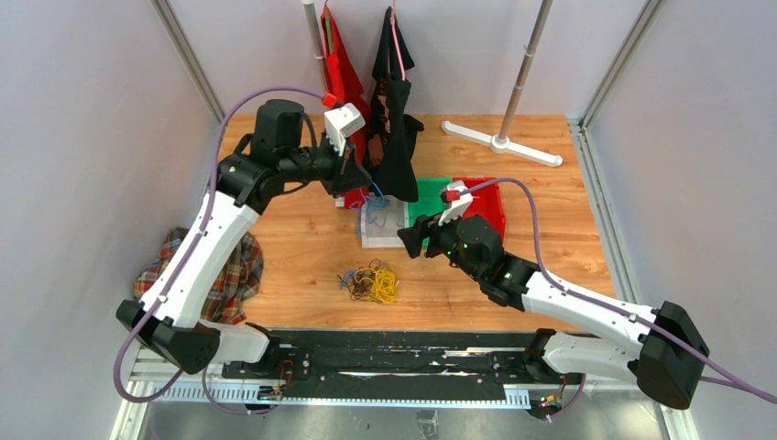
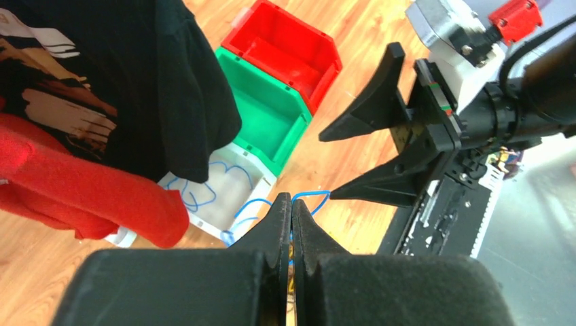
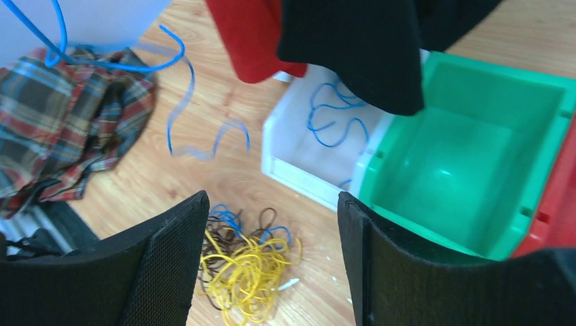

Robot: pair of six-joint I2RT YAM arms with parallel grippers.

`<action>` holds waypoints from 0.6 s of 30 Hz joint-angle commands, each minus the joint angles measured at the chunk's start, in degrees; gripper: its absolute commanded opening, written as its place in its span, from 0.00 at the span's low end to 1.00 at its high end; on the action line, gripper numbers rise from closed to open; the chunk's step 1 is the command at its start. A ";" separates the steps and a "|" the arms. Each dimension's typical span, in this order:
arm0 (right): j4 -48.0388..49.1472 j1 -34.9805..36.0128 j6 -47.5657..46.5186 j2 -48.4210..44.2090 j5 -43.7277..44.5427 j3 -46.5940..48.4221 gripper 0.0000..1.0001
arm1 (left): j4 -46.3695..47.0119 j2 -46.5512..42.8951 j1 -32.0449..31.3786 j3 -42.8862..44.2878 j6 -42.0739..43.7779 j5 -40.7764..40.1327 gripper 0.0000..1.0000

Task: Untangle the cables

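— Blue cable [image 2: 309, 195]: is that what the left gripper [image 2: 291, 204] has?
— Yes. Its jaws are pressed together on that thin wire. A small loop sticks out past the tips, and the rest trails down toward the white bin [image 2: 217, 210], where more blue loops lie.
— And the right gripper [image 3: 272, 200]?
— Spread wide, with nothing between the fingers. In the left wrist view it sits at centre right, its lower tip just beside the blue loop. I cannot tell whether they touch.
— Where are the other cables?
— A tangled pile [image 3: 248, 261] of yellow, dark brown and blue lies on the wooden table [image 3: 309, 234]. It is at bottom centre of the right wrist view, below the open fingers and near the white bin but apart from it.
— What's around that?
— A green bin [image 3: 469, 170] touches the white one on its right in that view, with a red bin [image 2: 278, 47] beyond. A black shirt [image 1: 394, 137] and a red garment [image 1: 341, 69] hang over the bins at top centre of the overhead view. A plaid cloth [image 1: 234, 275] lies at the table's left edge.
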 commanded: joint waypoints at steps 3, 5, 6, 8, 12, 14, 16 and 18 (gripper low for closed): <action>-5.09 -1.62 1.44 -2.41 7.24 -2.85 0.69 | 7.97 5.43 0.10 0.13 0.73 -1.27 0.01; -5.29 -1.61 1.65 -2.77 7.65 -3.21 0.69 | 9.17 7.27 0.16 0.55 0.34 -1.12 0.00; -5.44 -1.62 1.64 -2.86 7.97 -3.28 0.68 | 9.62 8.12 0.16 0.83 0.19 -0.97 0.00; -6.31 -1.66 1.78 -3.07 8.94 -3.40 0.68 | 10.23 9.55 0.10 1.01 0.25 -0.83 0.01; -6.88 -1.71 1.52 -4.33 10.08 -3.89 0.67 | 11.92 11.61 0.11 -0.86 2.08 -2.82 0.00; -7.01 -1.67 1.36 -5.20 10.11 -4.14 0.67 | 12.50 12.84 0.16 -1.73 3.67 -3.93 0.00; -7.17 -1.71 1.10 -5.89 10.16 -4.48 0.66 | 12.86 14.07 0.16 -2.01 4.45 -5.08 0.01; -7.38 -1.69 1.05 -6.53 10.33 -4.90 0.66 | 13.29 15.04 0.13 -2.08 5.18 -5.85 0.00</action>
